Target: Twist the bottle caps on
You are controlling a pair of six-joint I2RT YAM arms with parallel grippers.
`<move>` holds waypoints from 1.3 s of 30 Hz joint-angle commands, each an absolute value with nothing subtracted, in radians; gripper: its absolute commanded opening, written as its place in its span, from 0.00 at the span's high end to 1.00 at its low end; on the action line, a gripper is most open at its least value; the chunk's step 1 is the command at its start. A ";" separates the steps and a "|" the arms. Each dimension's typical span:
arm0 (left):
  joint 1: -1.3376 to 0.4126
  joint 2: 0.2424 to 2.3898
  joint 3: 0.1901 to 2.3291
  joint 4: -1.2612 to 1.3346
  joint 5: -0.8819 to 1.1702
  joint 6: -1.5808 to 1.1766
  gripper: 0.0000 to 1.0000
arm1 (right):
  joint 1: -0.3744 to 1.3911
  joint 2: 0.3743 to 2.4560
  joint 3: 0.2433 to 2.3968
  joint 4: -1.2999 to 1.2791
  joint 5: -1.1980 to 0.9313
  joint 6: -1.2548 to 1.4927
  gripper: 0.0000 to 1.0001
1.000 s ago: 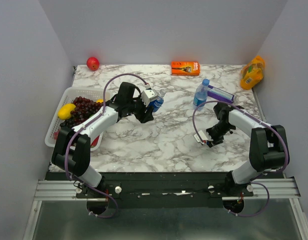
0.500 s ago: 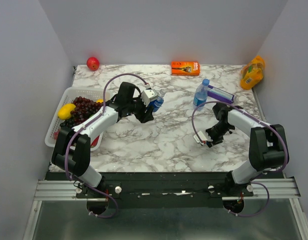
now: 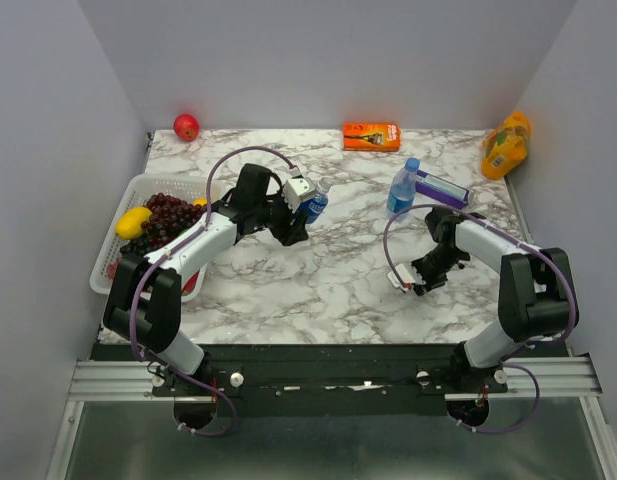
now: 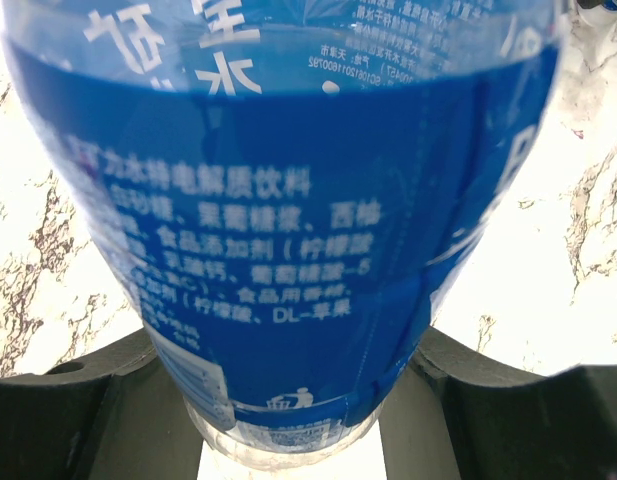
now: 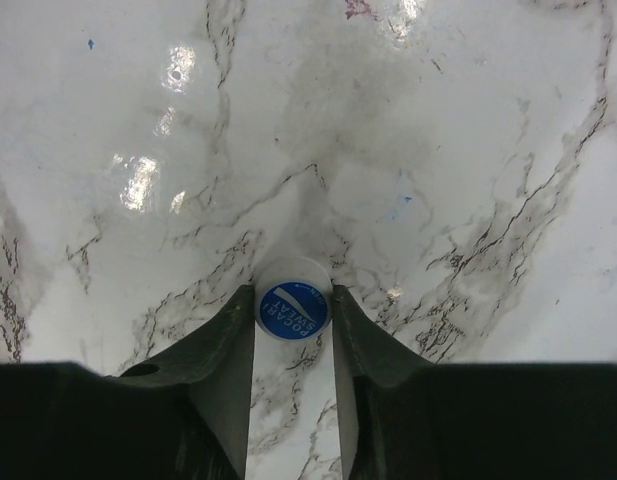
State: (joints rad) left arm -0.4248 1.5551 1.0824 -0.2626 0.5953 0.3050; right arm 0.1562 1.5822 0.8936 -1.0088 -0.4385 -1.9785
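Note:
My left gripper (image 3: 300,213) is shut on a clear bottle with a blue label (image 3: 312,206), held tilted above the table's middle left. The label fills the left wrist view (image 4: 288,200), with a finger (image 4: 98,395) against each side. No cap shows on its neck. A second bottle (image 3: 401,189) stands upright at the back right with a blue cap (image 3: 412,163) on it. My right gripper (image 3: 399,281) is low at the table, its fingertips (image 5: 238,320) shut against both sides of a small blue-topped cap (image 5: 293,302).
A white basket (image 3: 110,252) with grapes and a lemon stands at the left edge. A red apple (image 3: 186,126), an orange box (image 3: 372,136) and a yellow-orange bag (image 3: 506,145) lie along the back. A purple box (image 3: 443,188) lies beside the second bottle.
My right gripper has shifted slightly left and toward the near edge. My left gripper and its bottle have hardly moved.

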 commanded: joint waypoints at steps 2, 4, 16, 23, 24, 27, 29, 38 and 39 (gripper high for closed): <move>-0.425 1.559 1.080 -0.239 0.597 0.285 1.00 | 0.161 1.582 0.914 -0.989 -0.469 -1.979 0.72; -0.425 1.551 1.080 -0.241 0.594 0.290 1.00 | 0.161 1.549 0.949 -1.012 -0.492 -1.936 0.75; -0.508 1.419 0.842 0.047 0.669 0.393 1.00 | 0.308 1.434 1.581 -1.385 -0.741 -1.336 0.76; -0.644 1.384 0.761 0.196 0.658 0.371 1.00 | 0.494 1.364 1.638 -1.264 -0.798 -0.994 0.76; -0.653 1.382 0.756 0.207 0.654 0.351 1.00 | 0.521 1.358 1.638 -1.240 -0.795 -0.939 0.76; -0.666 1.379 0.746 0.213 0.660 0.331 1.00 | 0.560 1.370 1.652 -1.190 -0.779 -0.904 0.75; -0.676 1.370 0.735 0.222 0.666 0.336 1.00 | 0.572 1.381 1.658 -1.178 -0.747 -0.905 0.76; -0.701 1.353 0.709 0.244 0.675 0.354 1.00 | 0.610 1.402 1.641 -1.088 -0.677 -0.879 0.76; -0.704 1.348 0.701 0.250 0.676 0.354 1.00 | 0.624 1.402 1.640 -1.083 -0.666 -0.874 0.76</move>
